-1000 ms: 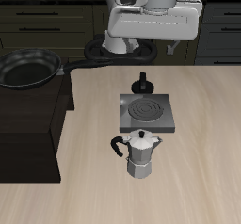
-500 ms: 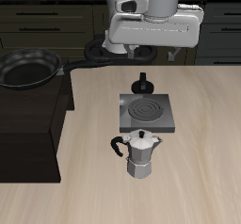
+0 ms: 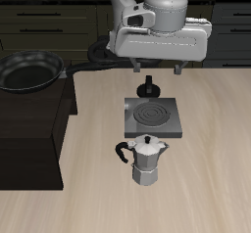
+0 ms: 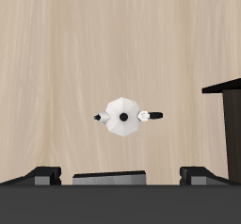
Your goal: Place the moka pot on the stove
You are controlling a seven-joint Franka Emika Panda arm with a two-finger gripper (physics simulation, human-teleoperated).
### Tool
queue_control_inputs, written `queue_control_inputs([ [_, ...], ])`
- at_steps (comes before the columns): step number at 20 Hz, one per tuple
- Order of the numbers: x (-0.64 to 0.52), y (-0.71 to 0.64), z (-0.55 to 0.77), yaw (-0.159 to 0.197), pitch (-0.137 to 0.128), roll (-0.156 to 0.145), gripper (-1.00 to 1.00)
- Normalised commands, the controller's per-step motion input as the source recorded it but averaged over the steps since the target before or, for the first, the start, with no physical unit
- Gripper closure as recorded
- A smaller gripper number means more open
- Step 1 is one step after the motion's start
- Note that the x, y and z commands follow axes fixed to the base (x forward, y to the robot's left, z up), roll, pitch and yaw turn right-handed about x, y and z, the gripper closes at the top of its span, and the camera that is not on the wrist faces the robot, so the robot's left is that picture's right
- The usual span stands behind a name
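Silver moka pot (image 3: pixel 145 161) sits just before the stove (image 3: pixel 151 116) — not lifted yet; gripper (image 3: pixel 156 69) hangs high, fingers apart, holding nothing.

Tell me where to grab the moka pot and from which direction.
Come straight down on the moka pot: it stands upright just in front of the stove. Close the end effector across the narrow waist or upper body, clear of the black side handle, probably the steadiest hold.
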Motion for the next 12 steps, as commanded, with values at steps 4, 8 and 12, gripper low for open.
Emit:
queue_control_inputs([
  [4, 0.02, -0.11, -0.19, 0.025, -0.028, -0.013, -1.0],
  [8, 0.06, -0.07, -0.17, 0.022, 0.001, 0.005, -1.0],
  [12, 0.02, 0.02, -0.25, -0.002, 0.021, -0.008, -1.0],
])
